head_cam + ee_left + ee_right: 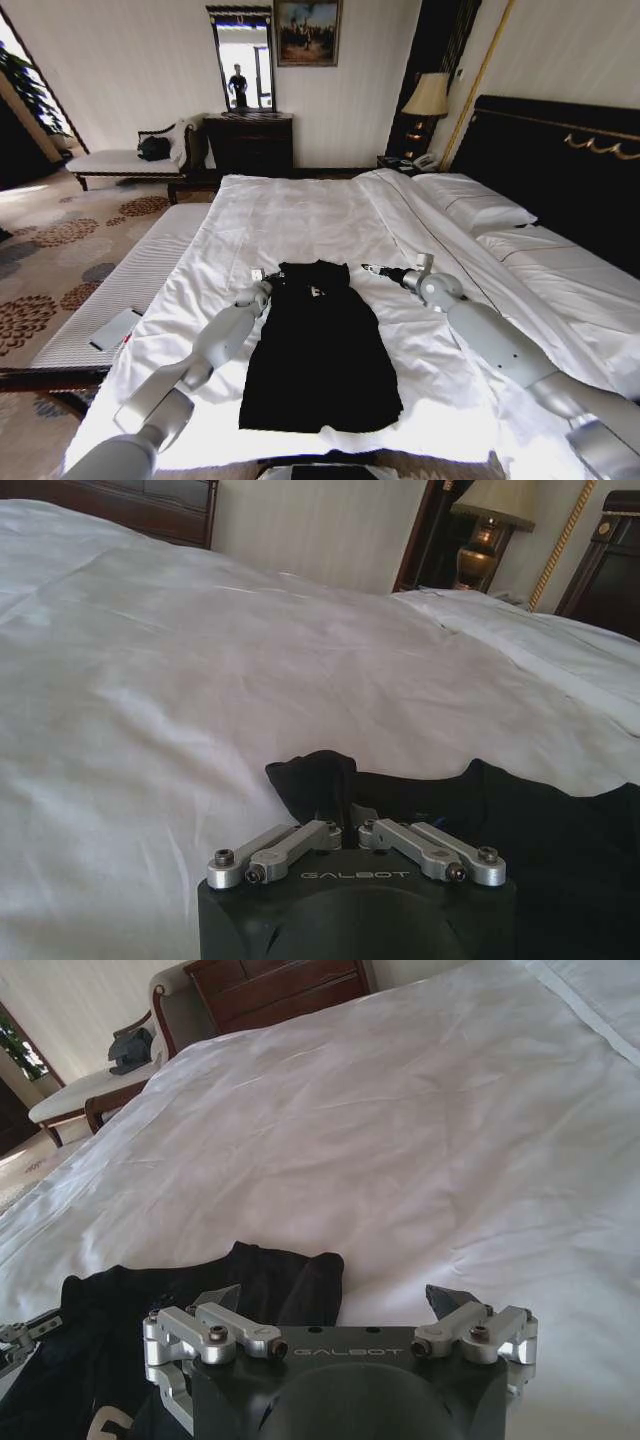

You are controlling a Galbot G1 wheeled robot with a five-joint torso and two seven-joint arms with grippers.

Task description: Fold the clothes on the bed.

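The black T-shirt (320,345) lay on the bed's (330,215) near side. The left gripper (262,290), at its eleven o'clock corner, was clamped on fabric; the right gripper (375,269), at one o'clock, stood apart. Judged mid-fold: the right needs a grasp.

The black T-shirt (320,350) lies partly folded into a long strip on the white bed (300,220), its collar end between the left gripper (262,283) and right gripper (372,268).

The T-shirt (320,345) is matt black cloth on the bed's (300,215) smooth white cloth (faintly creased).
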